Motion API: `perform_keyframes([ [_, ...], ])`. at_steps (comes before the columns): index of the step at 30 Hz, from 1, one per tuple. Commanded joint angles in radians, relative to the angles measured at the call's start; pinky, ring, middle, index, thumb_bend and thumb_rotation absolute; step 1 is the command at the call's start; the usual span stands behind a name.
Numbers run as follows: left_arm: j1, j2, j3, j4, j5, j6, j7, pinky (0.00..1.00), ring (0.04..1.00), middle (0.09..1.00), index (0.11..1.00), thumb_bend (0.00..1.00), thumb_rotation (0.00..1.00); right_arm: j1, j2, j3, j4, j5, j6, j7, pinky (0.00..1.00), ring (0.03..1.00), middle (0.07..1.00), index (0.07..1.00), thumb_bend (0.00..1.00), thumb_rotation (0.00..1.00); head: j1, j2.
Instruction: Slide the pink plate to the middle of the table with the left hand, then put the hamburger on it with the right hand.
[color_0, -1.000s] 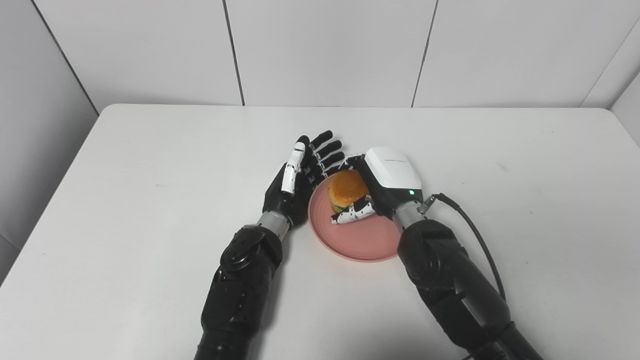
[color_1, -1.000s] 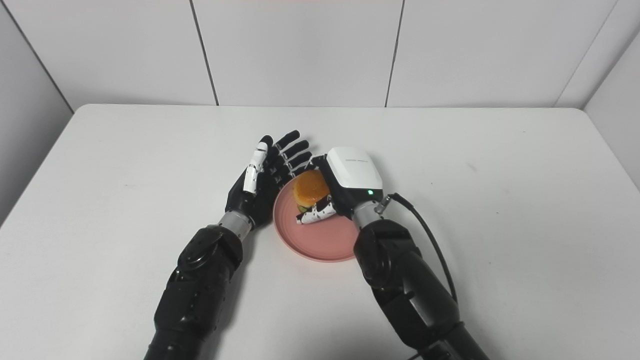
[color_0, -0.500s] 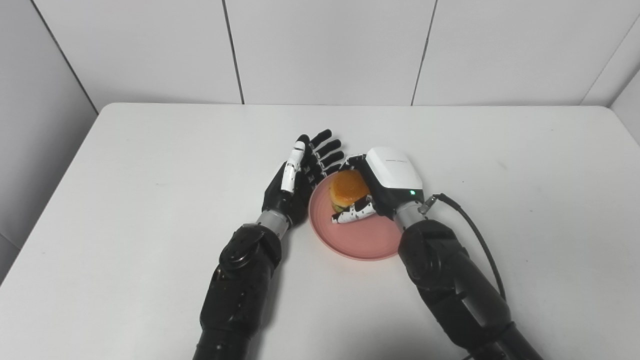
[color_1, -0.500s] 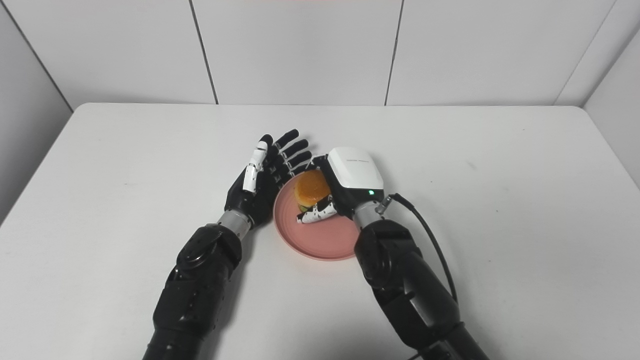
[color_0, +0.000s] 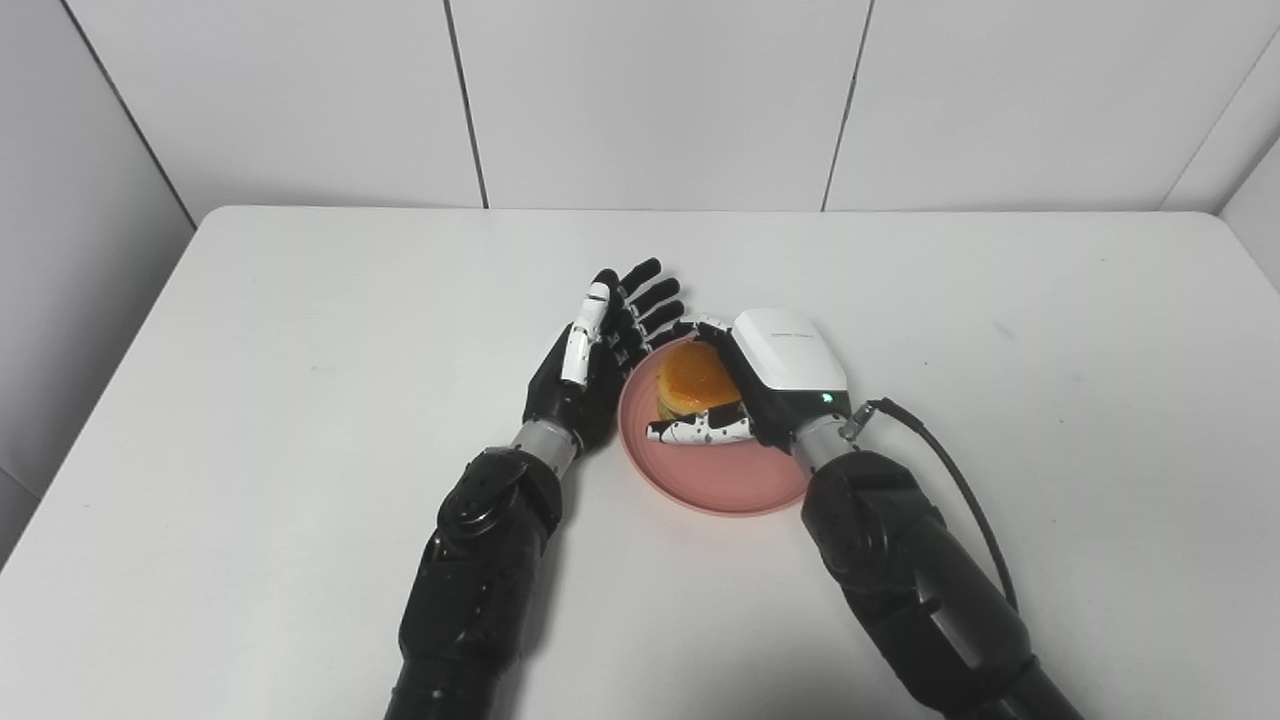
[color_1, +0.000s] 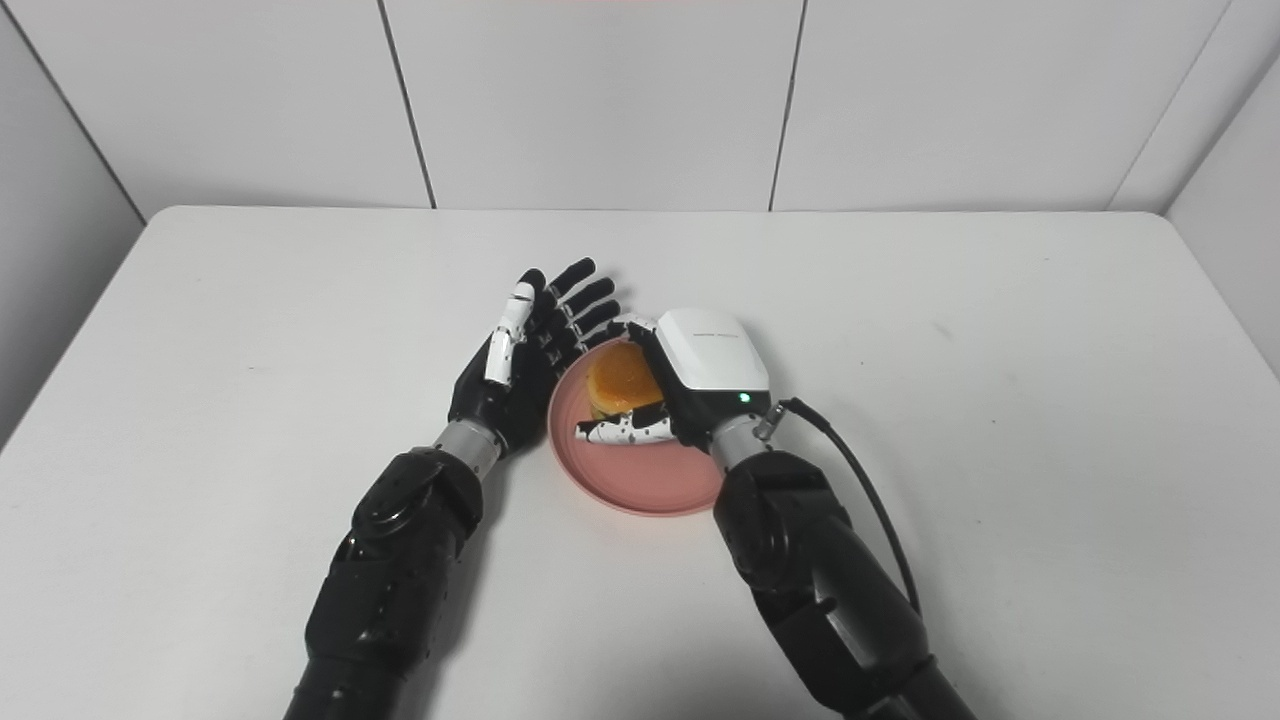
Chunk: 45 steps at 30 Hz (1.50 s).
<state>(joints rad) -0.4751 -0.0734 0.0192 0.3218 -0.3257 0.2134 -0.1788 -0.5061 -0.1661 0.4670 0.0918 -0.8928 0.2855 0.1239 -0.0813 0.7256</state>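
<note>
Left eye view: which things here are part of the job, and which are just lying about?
Part of the job:
- pink plate, near the table's middle
- hamburger, on the plate
- right hand, thumb across the front of the hamburger, fingers behind it
- left hand, open beside the plate

Lying about:
- nothing loose; only the white table and the cable at the right wrist

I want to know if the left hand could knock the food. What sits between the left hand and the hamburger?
Only the pink plate's raised rim separates left hand from hamburger, seen in both eye views.
</note>
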Motion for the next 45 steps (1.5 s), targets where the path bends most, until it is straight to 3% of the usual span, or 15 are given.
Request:
perform_keyframes([
  [1, 0.036, 0.013, 0.006, 0.028, 0.006, 0.075, 0.012, 0.87, 0.887, 0.879, 0.874, 0.4, 1.0, -0.019, -0.002, -0.007, -0.023, 0.007, -0.047, -0.024, 0.82, 0.898, 0.91, 0.917, 0.88, 0.67, 0.0, 0.0],
  [11, 0.036, 0.008, 0.019, 0.027, -0.012, 0.087, 0.014, 0.88, 0.885, 0.876, 0.869, 0.39, 1.0, -0.022, -0.007, -0.009, -0.027, 0.023, -0.066, -0.021, 0.86, 0.94, 0.959, 0.998, 0.92, 0.78, -0.005, 0.0],
  [31, 0.031, 0.01, 0.021, 0.042, -0.009, 0.07, 0.01, 0.86, 0.883, 0.884, 0.863, 0.41, 1.0, 0.016, -0.021, -0.078, -0.181, 0.085, -0.113, -0.044, 0.88, 0.929, 0.952, 0.99, 0.93, 0.85, -0.014, -0.004],
  [34, 0.031, 0.013, 0.019, 0.044, -0.007, 0.062, 0.003, 0.86, 0.862, 0.861, 0.848, 0.4, 1.0, 0.024, -0.019, -0.105, -0.224, 0.122, -0.109, -0.035, 0.84, 0.914, 0.944, 0.994, 0.93, 0.85, -0.016, -0.005],
  [36, 0.031, 0.015, 0.021, 0.046, -0.009, 0.06, -0.002, 0.85, 0.851, 0.852, 0.843, 0.4, 1.0, 0.028, -0.018, -0.119, -0.251, 0.14, -0.099, -0.025, 0.75, 0.888, 0.94, 0.994, 0.92, 0.86, -0.018, -0.007],
  [39, 0.033, 0.019, 0.02, 0.039, -0.003, 0.062, -0.003, 0.85, 0.847, 0.849, 0.842, 0.4, 1.0, 0.039, -0.019, -0.14, -0.286, 0.143, -0.082, -0.02, 0.72, 0.876, 0.937, 0.991, 0.91, 0.87, -0.022, -0.009],
  [41, 0.036, 0.023, 0.018, 0.024, 0.003, 0.07, 0.002, 0.85, 0.847, 0.855, 0.857, 0.4, 1.0, 0.056, -0.018, -0.17, -0.315, 0.143, -0.068, -0.034, 0.65, 0.833, 0.924, 0.989, 0.93, 0.94, -0.026, -0.011],
  [44, 0.038, 0.024, 0.018, 0.015, 0.005, 0.072, 0.007, 0.85, 0.844, 0.852, 0.855, 0.4, 1.0, 0.068, -0.009, -0.193, -0.323, 0.142, -0.072, -0.041, 0.64, 0.824, 0.924, 0.989, 0.92, 0.96, -0.026, -0.011],
  [45, 0.042, 0.026, 0.02, 0.002, 0.005, 0.065, 0.008, 0.85, 0.843, 0.852, 0.855, 0.4, 1.0, 0.087, -0.002, -0.22, -0.312, 0.164, -0.093, -0.077, 0.64, 0.823, 0.924, 0.989, 0.92, 0.96, -0.031, -0.012],
])
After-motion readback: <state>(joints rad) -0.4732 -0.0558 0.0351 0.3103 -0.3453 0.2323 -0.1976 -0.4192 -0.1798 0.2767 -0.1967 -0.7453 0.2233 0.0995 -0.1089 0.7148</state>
